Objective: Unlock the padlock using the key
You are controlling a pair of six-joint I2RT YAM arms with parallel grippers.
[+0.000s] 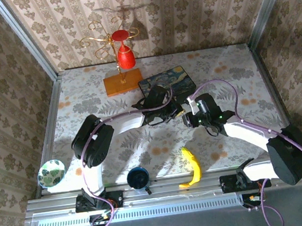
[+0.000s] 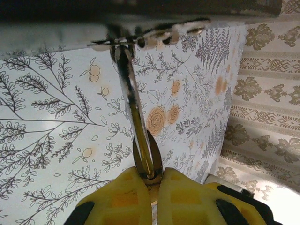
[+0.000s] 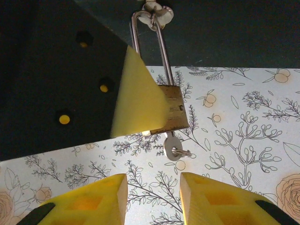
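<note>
**Padlock (image 3: 176, 110) pinched in the left fingers (image 2: 126, 197), right fingers (image 3: 93, 201) standing open**

Padlock first: the small brass body hangs by its silvery shackle (image 3: 161, 47) from a fitting on the edge of the blue box (image 1: 166, 82). That puts it just off the box's near side, above the flowered bench (image 3: 243, 122).

From the right wrist, one yellow left finger lies across the left half of the brass body and hides that part.

From the left wrist the lock shows edge-on. The shackle runs down from the box edge into the two yellow pads, which are clenched tight on the body.

The key (image 3: 171, 146) sticks out of the underside of the lock. Its round head points down, and a small wire ring passes through it.

Below it, the right fingers are released and spread. A clear gap lies between them and they touch nothing, the key head sitting just above that gap.

From overhead, the left arm (image 1: 119, 123) and right arm (image 1: 242, 131) meet at the box's near edge, their heads close together.

Elsewhere on the bench:
- A banana (image 1: 191, 166) lies near the front rail.
- A dark blue cup (image 1: 138, 177) stands to its left.
- A patterned bowl (image 1: 51, 172) sits at the left edge.
- A red glass (image 1: 124, 52) hangs on a gold rack (image 1: 97, 39) at the back.
</note>
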